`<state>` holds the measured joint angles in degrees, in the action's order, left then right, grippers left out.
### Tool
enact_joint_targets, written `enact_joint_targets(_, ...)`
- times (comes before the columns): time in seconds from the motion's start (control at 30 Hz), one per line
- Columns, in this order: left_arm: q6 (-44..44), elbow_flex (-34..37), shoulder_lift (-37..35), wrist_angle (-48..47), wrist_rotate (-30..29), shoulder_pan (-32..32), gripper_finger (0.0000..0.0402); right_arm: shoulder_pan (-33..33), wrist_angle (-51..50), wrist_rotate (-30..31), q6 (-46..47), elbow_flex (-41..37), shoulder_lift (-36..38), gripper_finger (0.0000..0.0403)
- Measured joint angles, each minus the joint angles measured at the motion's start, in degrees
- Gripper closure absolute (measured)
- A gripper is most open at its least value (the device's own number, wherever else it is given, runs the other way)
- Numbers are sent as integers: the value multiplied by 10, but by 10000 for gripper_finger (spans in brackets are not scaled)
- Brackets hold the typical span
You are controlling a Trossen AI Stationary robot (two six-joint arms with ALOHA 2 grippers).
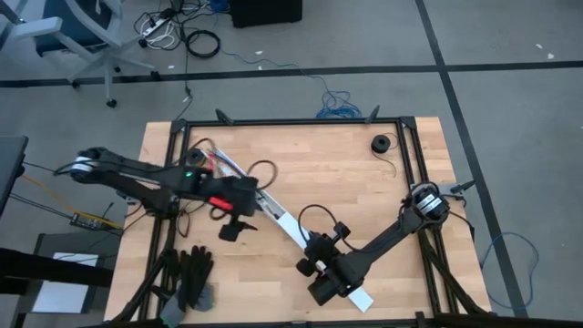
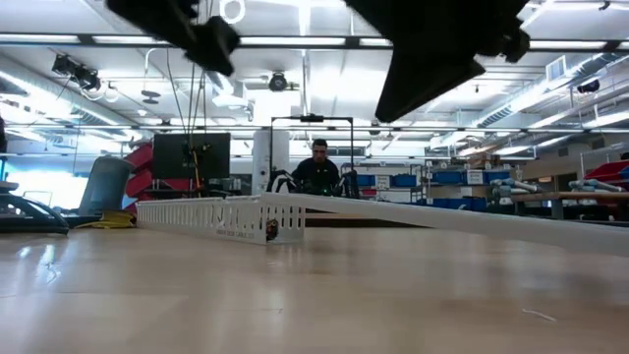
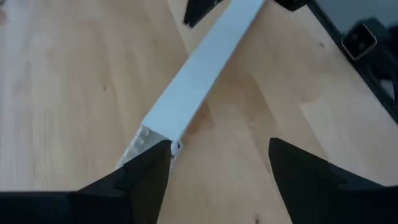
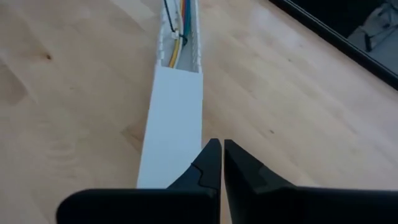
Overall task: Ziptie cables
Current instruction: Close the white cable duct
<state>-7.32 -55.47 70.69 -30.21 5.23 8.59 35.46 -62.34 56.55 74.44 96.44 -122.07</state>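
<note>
A long white channel [image 1: 290, 230] lies slantwise across the wooden table, from far left to near right. A plain white cover [image 4: 174, 118] closes its near part. In its open slotted far part lie the cables [image 4: 176, 43], thin yellow, dark and white wires. My left gripper [image 3: 217, 165] hangs open above the table where the cover ends [image 3: 157, 138], the gap between its fingers to one side of the channel's line, touching nothing. My right gripper [image 4: 221, 152] is shut and points along the channel over the cover's edge. In the low view it [image 2: 398, 110] hangs clear above the channel [image 2: 442, 218].
Black gloves [image 1: 189, 271] lie near the table's near left corner and a black spool [image 1: 383, 143] sits at the far right. A black cord loop [image 1: 314, 215] lies beside the channel. A black frame [image 1: 291, 122] rims the table. A person [image 2: 319, 162] sits beyond the far edge.
</note>
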Motion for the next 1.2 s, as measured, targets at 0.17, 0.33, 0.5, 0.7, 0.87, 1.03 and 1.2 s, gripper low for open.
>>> enact_joint_targets(0.17, 76, 126, -84, 105, -13, 22, 156, 6, -2, -12, -37, -16, 42, 402)
enact_joint_targets(0.33, 130, 212, -102, 199, -13, 28, 156, 9, 31, -34, -54, -71, 115, 403)
enact_joint_targets(0.5, 154, 261, -83, 309, -15, 28, 156, 5, 232, -54, -156, -178, 189, 403)
enact_joint_targets(0.7, 127, 268, -69, 415, -24, 28, 156, -6, 461, -53, -272, -288, 242, 403)
enact_joint_targets(0.87, 135, 268, -69, 424, -31, 27, 156, -26, 492, -80, -277, -315, 244, 403)
enact_joint_targets(1.03, 80, 268, -69, 404, -33, 27, 156, -44, 509, -89, -255, -318, 244, 403)
enact_joint_targets(1.2, -14, 268, -68, 379, -61, 27, 161, -65, 517, -97, -278, -318, 241, 403)
